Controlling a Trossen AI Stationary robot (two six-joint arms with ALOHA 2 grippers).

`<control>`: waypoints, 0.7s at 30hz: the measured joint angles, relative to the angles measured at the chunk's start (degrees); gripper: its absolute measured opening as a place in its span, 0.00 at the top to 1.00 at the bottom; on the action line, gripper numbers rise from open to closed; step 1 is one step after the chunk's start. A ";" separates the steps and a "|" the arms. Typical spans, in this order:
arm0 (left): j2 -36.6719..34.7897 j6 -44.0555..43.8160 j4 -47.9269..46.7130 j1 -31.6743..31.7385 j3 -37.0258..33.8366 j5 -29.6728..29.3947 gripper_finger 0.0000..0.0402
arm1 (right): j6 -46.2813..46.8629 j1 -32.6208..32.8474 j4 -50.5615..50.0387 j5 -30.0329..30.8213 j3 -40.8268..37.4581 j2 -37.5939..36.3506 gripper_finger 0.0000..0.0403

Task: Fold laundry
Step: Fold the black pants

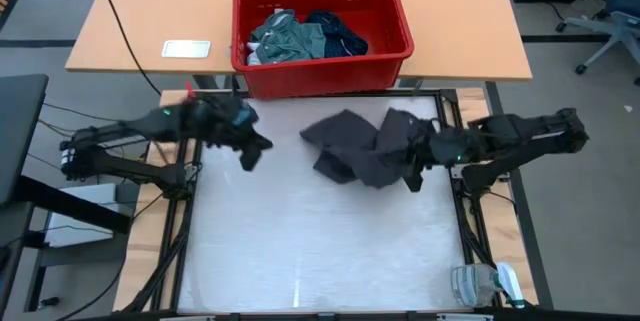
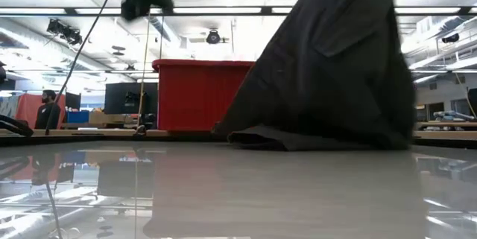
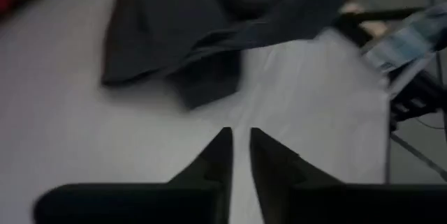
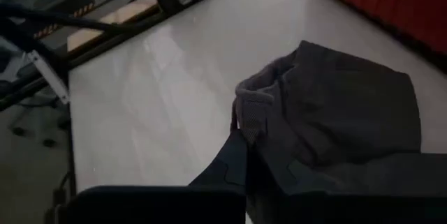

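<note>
A charcoal grey garment (image 1: 350,146) lies crumpled at the far middle of the white table top, just in front of the red basket. My right gripper (image 1: 410,166) is shut on its right part, and in the low view the cloth (image 2: 335,68) rises like a tent from the table. My left gripper (image 1: 252,156) hangs above the table to the garment's left. In its wrist view its fingers (image 3: 241,137) stand a narrow gap apart with nothing between them, and the garment (image 3: 167,35) lies ahead of them. My right gripper pinches a bunched edge of the grey garment (image 4: 244,123) between its two fingers; how many layers, I cannot tell. The fingers slant down from the table's right. The held part is lifted, the cloth slopes down from it, and its lower end (image 2: 298,138) rests on the table.
The red basket (image 1: 320,71) at the far edge holds more laundry (image 1: 300,36). A white flat object (image 1: 187,49) lies on the wooden desk behind. A clear plastic item (image 1: 485,283) sits at the near right corner. The near half of the table top (image 1: 300,251) is bare.
</note>
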 joint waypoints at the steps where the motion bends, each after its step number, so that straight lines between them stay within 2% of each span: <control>1: 0.02 -0.34 1.65 0.00 -2.81 0.00 0.80 | 1.21 0.80 0.03 -0.03 -0.33 0.01 0.98; 3: 0.00 0.14 5.86 0.00 -8.38 -0.02 0.71 | 3.35 2.39 0.00 -1.15 -1.26 -0.03 0.98; 7: 0.00 8.34 17.70 -0.90 -19.85 -0.22 0.52 | 7.01 5.71 -0.69 -6.61 -3.35 0.01 0.98; 11: 0.36 19.26 33.58 -2.85 -29.19 -0.23 0.36 | 10.66 7.95 0.39 -5.37 -3.72 -0.09 0.98; 15: 3.26 27.23 43.20 -4.19 -32.79 -1.07 0.27 | 11.08 8.55 5.84 -3.20 -3.05 -0.46 0.98; 19: 7.75 38.62 46.33 -5.32 -32.25 -1.19 0.25 | 9.90 8.35 10.42 -0.73 -1.56 -0.49 0.98; 21: 10.42 43.59 47.94 -5.53 -31.68 -3.59 0.25 | 9.04 7.73 12.24 -0.50 -0.80 -0.47 0.98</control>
